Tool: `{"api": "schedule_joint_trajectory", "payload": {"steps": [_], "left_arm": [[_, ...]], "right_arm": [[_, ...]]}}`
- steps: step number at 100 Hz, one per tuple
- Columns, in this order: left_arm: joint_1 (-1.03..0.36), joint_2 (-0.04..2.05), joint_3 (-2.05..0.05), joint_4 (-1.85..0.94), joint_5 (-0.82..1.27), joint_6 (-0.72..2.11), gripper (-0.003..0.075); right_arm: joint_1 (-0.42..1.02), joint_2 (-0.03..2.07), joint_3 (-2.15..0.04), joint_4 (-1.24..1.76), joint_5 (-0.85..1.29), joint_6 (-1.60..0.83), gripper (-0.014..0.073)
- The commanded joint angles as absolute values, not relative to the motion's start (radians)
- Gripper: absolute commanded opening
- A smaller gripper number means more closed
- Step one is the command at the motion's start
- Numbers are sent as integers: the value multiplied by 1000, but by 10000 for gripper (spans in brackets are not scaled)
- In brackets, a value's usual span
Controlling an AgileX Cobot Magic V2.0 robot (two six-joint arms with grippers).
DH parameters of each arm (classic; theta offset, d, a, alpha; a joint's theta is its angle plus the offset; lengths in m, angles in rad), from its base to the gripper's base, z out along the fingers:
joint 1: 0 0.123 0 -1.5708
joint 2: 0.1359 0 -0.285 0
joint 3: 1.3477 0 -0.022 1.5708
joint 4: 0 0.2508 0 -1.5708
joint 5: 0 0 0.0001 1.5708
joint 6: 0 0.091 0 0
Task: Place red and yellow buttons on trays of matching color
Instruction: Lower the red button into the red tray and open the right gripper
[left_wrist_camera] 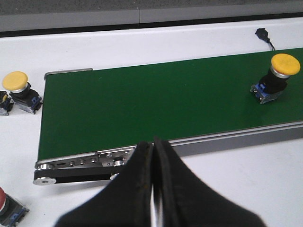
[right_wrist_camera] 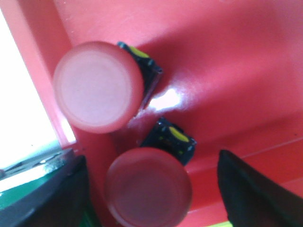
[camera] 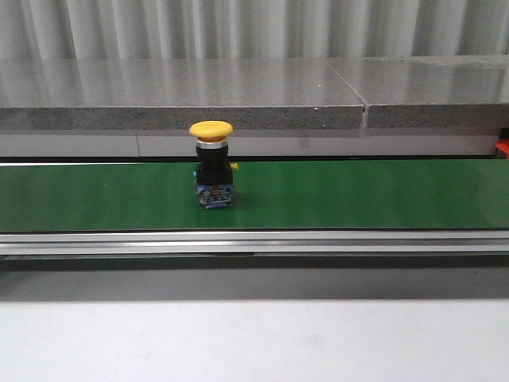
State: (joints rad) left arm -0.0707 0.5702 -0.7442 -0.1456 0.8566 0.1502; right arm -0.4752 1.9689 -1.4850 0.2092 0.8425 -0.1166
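Red tray [right_wrist_camera: 227, 71]: fills the right wrist view; two red buttons [right_wrist_camera: 98, 85] [right_wrist_camera: 148, 187] stand in it close side by side, caps up, dark bases with yellow marks showing beneath.
Right jaws [right_wrist_camera: 150, 189]: spread wide, one dark finger [right_wrist_camera: 52, 194] at each side of the nearer red button, not touching it, holding nothing.
Belt [camera: 358, 195]: green, running across the front view; one yellow button [camera: 211, 163] stands upright on it, alone.
Left jaws [left_wrist_camera: 152, 161]: pressed together, tips touching, nothing between them, hanging over the bench just off the belt's near rail.
White bench [left_wrist_camera: 142, 35]: off the belt's end stands a second yellow button [left_wrist_camera: 16, 87], another part at the view's edge just beside it; a third red button [left_wrist_camera: 5, 205] sits cut off at the corner.
Small black plug [left_wrist_camera: 262, 34]: on the bench beyond the belt.
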Motion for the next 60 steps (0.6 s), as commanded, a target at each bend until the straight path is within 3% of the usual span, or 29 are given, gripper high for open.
{"api": "schedule_joint_trajectory", "payload": {"steps": [1,20,60], "left_arm": [[-78,572,-773,-160,794,147,-21],[-78,572,-773,-160,794,147,-21],[-78,572,-773,-160,794,147,-21]], "right_arm": [[-482,1886,-1515,231,820,-132,583],[-482,1779,-1515,231,826,-172,536],[-404,1561,-1515,233,885,-190,537]]}}
